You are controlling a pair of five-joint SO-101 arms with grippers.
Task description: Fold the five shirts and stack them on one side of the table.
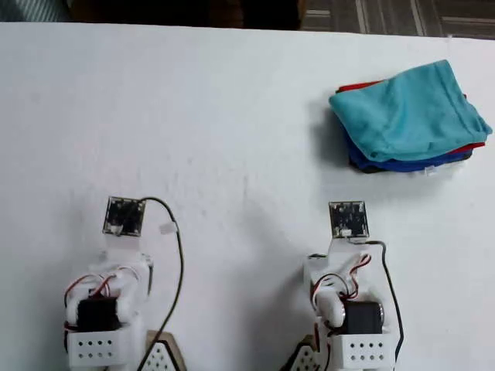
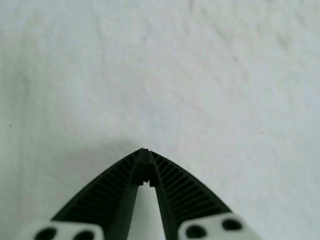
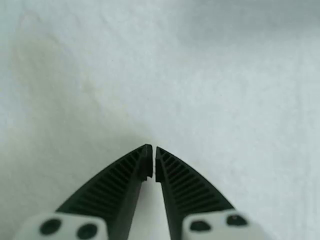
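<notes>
A stack of folded shirts (image 1: 410, 120) lies at the back right of the white table (image 1: 201, 116): a teal one on top, with red, blue and dark layers showing beneath. Both arms sit folded back at the table's front edge, the left arm (image 1: 108, 301) and the right arm (image 1: 348, 301), well away from the stack. My left gripper (image 2: 144, 151) is shut with nothing in it, its black ribbed fingers (image 2: 115, 185) meeting at the tips over bare tabletop. My right gripper (image 3: 153, 150) is also shut and holds nothing.
A black cable (image 1: 179, 255) loops beside the left arm. The table's far edge (image 1: 232, 25) runs along the back, with dark floor beyond it. Plain white surface lies between the arms and the stack.
</notes>
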